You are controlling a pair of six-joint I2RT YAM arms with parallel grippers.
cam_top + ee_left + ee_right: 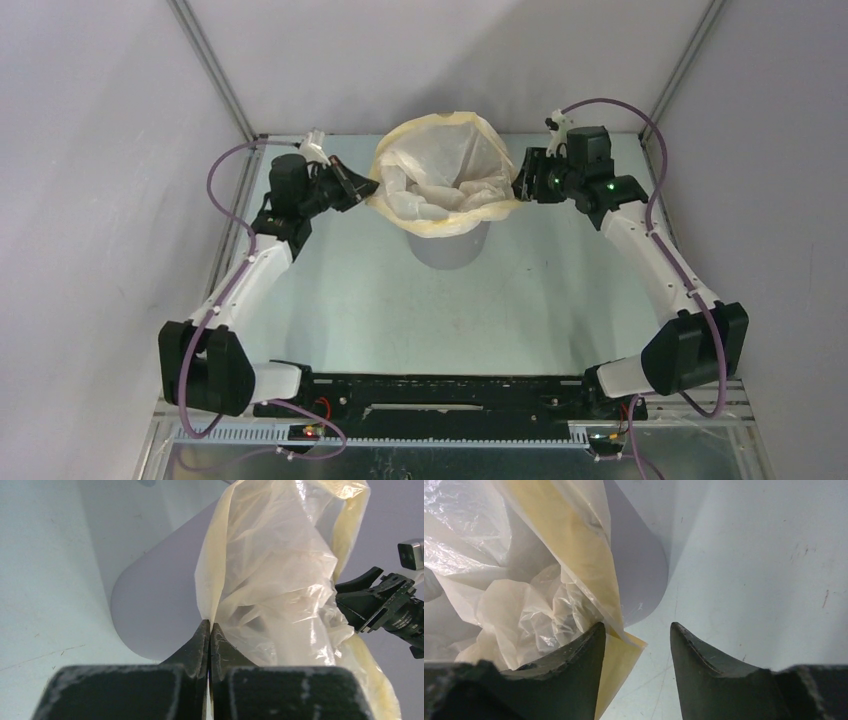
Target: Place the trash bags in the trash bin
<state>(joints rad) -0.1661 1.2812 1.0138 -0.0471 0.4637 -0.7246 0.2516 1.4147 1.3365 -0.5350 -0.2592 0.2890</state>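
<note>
Tabletop point(430, 310) held bin point(447, 248), bag point(440, 180) spread over its mouth because left gripper point(209, 626) clamped bag's edge left of bin; right gripper point(635, 627) gaped empty right of bin.

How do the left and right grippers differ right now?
The left gripper is shut, the right gripper open. The left gripper pinches the edge of the trash bag; the right gripper only has that edge beside one finger, unpinched. Both sit at opposite sides of the trash bin.
</note>
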